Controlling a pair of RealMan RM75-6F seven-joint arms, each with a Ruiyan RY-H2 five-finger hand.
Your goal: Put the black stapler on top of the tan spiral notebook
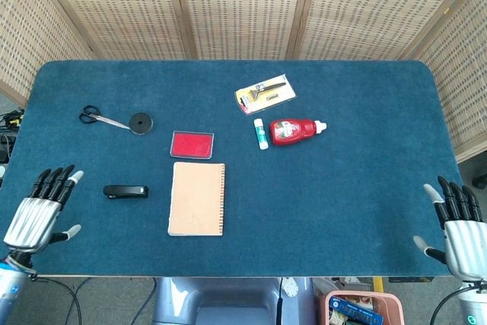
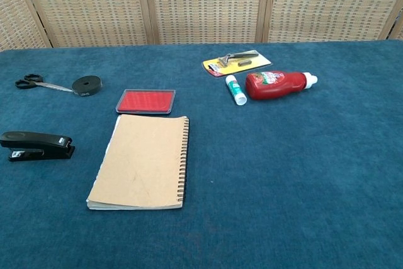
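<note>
The black stapler (image 1: 125, 191) (image 2: 36, 145) lies flat on the blue table, just left of the tan spiral notebook (image 1: 197, 198) (image 2: 142, 161), apart from it. My left hand (image 1: 42, 209) hovers open at the table's near left corner, a short way left of the stapler, fingers spread and empty. At the near right corner my right hand (image 1: 459, 232) is open too, far from both objects. Neither hand shows in the chest view.
A red ink pad (image 1: 192, 144) lies just behind the notebook. Scissors (image 1: 97, 118) and a black tape roll (image 1: 140, 122) sit at the back left. A glue stick (image 1: 261, 133), red bottle (image 1: 295, 130) and razor pack (image 1: 265, 93) lie right of centre.
</note>
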